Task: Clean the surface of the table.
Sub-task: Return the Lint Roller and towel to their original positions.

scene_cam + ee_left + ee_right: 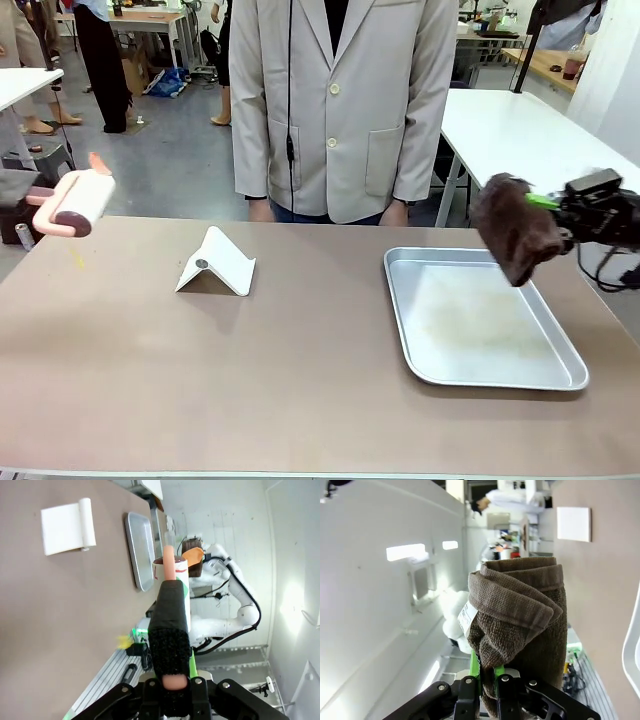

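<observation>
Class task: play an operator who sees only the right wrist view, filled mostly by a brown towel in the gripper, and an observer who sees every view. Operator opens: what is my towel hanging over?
Observer: In the front view the brown towel, pinched in the right gripper, hangs above the far right corner of the silver tray, clear of it.
Operator: What is the other arm doing?
Observer: The left gripper is shut on the pink handle of a lint roller, held in the air at the table's left end.
Operator: Anything between them on the table?
Observer: A white folded stand sits left of the tray, in front of a person in a grey jacket.
</observation>
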You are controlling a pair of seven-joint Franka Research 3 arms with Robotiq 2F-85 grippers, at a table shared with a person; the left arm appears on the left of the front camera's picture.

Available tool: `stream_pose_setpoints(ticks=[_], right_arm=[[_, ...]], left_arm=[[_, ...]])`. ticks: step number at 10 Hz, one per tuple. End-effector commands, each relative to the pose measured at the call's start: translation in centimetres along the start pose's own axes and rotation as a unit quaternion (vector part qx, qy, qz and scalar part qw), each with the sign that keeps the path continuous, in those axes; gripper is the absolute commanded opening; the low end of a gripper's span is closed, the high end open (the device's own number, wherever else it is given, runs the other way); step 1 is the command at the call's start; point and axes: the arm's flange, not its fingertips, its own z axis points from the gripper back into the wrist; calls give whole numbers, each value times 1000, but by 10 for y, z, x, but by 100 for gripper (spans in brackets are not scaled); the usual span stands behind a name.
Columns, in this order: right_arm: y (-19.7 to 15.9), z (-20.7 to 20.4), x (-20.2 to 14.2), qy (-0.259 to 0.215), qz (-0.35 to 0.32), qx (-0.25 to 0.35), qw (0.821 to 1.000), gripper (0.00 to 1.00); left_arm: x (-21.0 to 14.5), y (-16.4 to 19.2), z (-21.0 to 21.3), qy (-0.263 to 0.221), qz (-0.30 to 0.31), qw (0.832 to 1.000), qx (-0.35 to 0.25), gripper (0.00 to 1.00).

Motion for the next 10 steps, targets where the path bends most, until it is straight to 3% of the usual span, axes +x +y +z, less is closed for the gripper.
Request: stream_pose_setpoints(ticks=[1, 3, 10], right_arm=[[7, -54, 10, 11, -4, -46, 999, 12], [2, -107, 16, 33, 0, -88, 996, 12], [-48, -217, 37, -4, 3, -146, 989, 12]], left_arm=[[12, -20, -32, 18, 10, 999, 47, 19], [31, -32, -62, 41, 14, 997, 65, 19], [74, -10, -139, -49, 16, 983, 178, 19]])
